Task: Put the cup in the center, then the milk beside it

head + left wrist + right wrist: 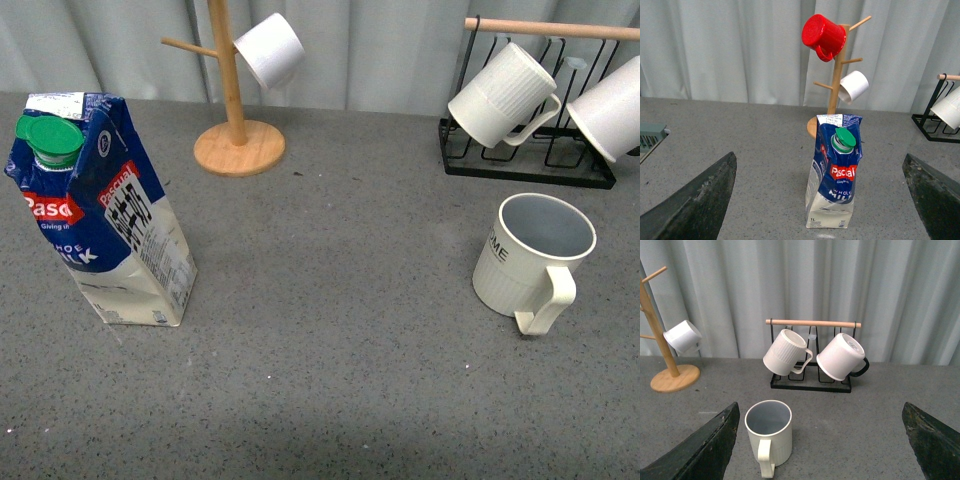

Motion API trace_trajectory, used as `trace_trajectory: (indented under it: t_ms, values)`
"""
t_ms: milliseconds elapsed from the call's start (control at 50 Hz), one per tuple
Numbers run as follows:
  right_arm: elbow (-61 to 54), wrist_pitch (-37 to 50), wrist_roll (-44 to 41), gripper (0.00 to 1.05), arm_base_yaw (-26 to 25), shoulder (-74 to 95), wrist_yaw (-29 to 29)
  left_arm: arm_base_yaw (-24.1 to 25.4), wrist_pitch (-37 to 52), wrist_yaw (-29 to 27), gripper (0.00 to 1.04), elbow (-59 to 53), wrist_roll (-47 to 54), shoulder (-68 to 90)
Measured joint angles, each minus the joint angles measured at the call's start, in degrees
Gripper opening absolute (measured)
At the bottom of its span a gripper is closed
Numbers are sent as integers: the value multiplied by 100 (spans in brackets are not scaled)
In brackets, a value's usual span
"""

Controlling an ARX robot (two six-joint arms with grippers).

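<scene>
**Position.** The cup [530,258] stands upright on the right of the table [330,300], just in front of the rack [520,170]. Its handle [548,300] points towards the robot. The milk [110,215] stands upright on the left, well apart from the cup. The centre of the table between them is bare.

**Grippers.** The left gripper [820,156] has its jaws spread wide and holds nothing; the milk lies ahead of it, between the fingers. The right gripper [820,404] is likewise spread and empty, with the cup ahead and towards one finger.

**Handling, cup.** It is probably glazed ceramic: rigid, moderately heavy, smooth and breakable.
- Grip across the smooth wall below the rim, or pinch the wall at the rim, one finger inside.
- The smooth wall may slip.
- Keep clear of the handle loop, which would let the cup swing.

**Handling, milk.** It has card walls that give under pressure, and the gable top looks creased. The fill level cannot be told; assume it is heavy and top-tall.
- Grip the two flat faces at mid-body, below the cap [48,140], with moderate force.
- Keep it vertical.

**Count.**
- Cup: one.
- Milk: one.
- White mugs [503,95] hanging on the rack: two.
- Wooden tree [232,90]: one, bearing one small white mug [270,48] and one red mug [824,36].
- Rack: one.
</scene>
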Motion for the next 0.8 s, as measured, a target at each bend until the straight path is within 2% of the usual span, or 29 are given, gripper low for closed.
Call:
trace_trajectory:
  t_ms: [540,560,620,680,740,800]
  values:
    - [0,0,0,95,0,0,0,0,0,0,98,0,0,0]
    - [2,-28,-55,95,44,31,149,0,0,0,98,0,0,0]
    - [116,-179,-474,95,306,363,1128,0,0,0,98,0,0,0]
    - [234,138,-905,95,376,1152,1982,0,0,-7,98,0,2,-4]
    - [444,693,-1086,95,208,2234,2044,0,0,-2,98,0,2,-4]
    - [756,1316,-1137,95,48,3517,1674,0,0,0,98,0,2,-4]
